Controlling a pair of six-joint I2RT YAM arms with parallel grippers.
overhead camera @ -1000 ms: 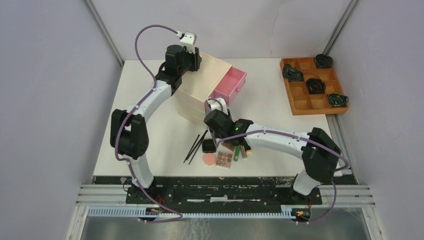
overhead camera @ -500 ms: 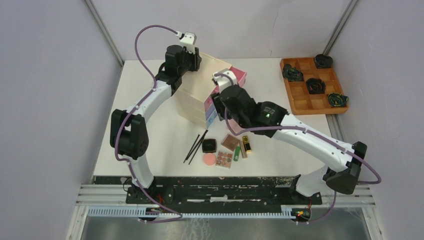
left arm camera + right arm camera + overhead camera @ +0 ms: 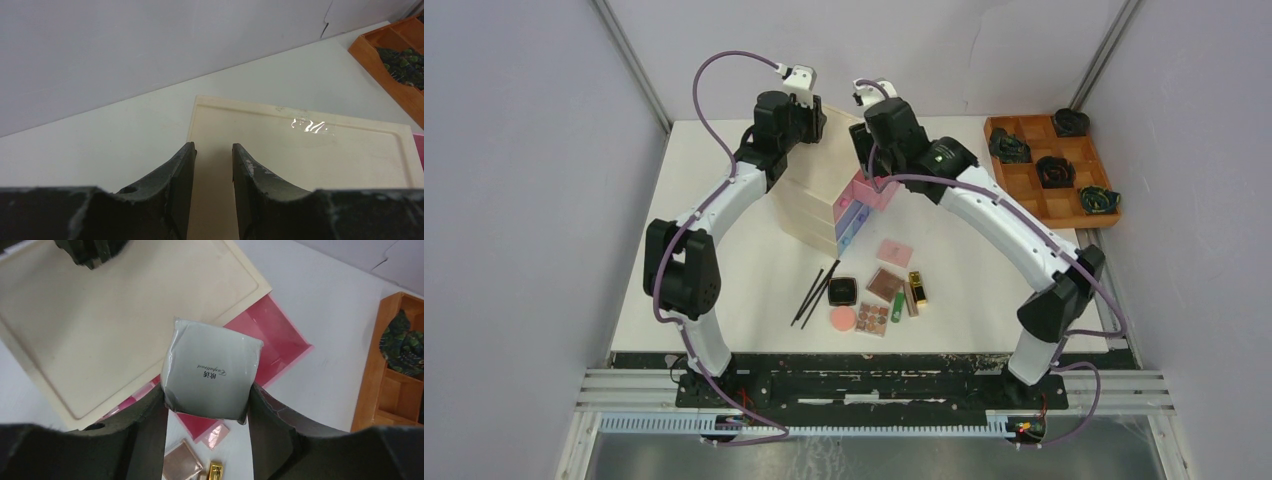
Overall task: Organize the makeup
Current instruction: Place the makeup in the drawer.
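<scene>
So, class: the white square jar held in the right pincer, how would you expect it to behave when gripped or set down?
The white square jar looks rigid; its flat sides sit squarely in the right pincer, so it probably won't roll. Its glossy surface may be slippery. Blocky, it should likely stand steady in the pink drawer.

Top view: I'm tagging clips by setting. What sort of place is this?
Probably a robot test cell: left arm and right arm bolted at the edge of a white table, bare grey walls with metal posts, and staged props, makeup near a drawer chest.
</scene>
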